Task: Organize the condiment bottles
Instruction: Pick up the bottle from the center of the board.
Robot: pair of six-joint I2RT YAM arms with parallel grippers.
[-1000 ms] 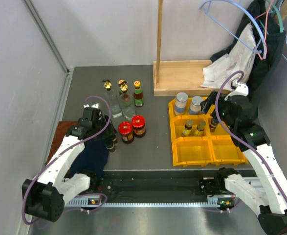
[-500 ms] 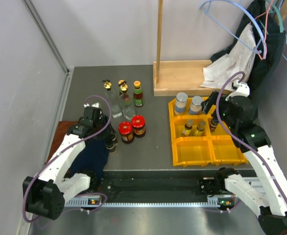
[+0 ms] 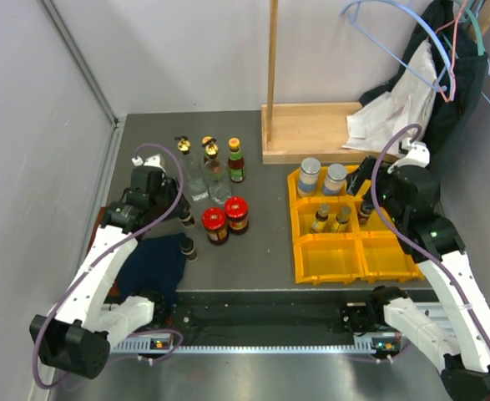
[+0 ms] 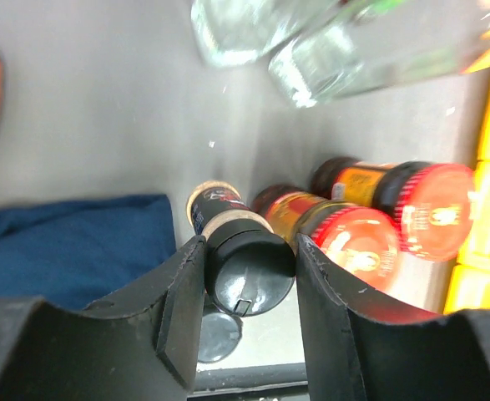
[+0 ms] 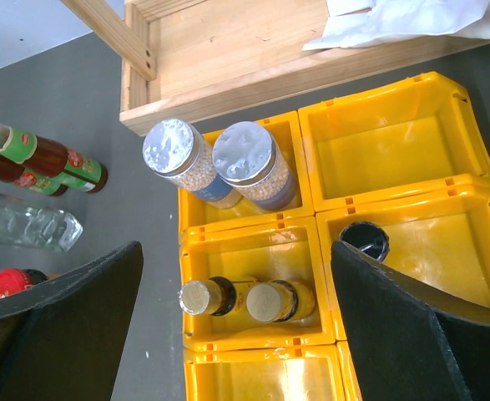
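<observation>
Near edge of the table (image 3: 261,255), left side: a blue cloth (image 3: 157,263) lies flat. A small dark bottle (image 3: 188,247) stands upright at its right border, with no gripper on it. Just beyond, the left gripper (image 3: 183,219) is narrowed onto a second small dark bottle (image 4: 246,271), black cap up, one finger on each side of it; cannot tell whether its base touches the table. To the right of that, two red-lidded jars (image 3: 214,224) stand close together, left of table centre. Right half of the table: a yellow bin (image 3: 299,251), two columns by three rows. Its middle-left compartment holds two small tan-capped bottles (image 5: 199,296) side by side. The middle-right compartment holds one black-capped bottle (image 5: 364,240) at its left side. The far-left compartment holds two silver-lidded jars (image 5: 245,154) side by side. The right gripper (image 5: 236,251) hangs above the bin with its jaws wide and nothing between them. Toward the far edge, left of centre: two clear gold-stoppered bottles (image 3: 196,182) and two green-labelled bottles (image 3: 235,164) with yellow caps, upright in a group. At the far edge, right of centre: a wooden tray (image 3: 311,134), with a white cloth (image 3: 386,113) over its right end.
</observation>
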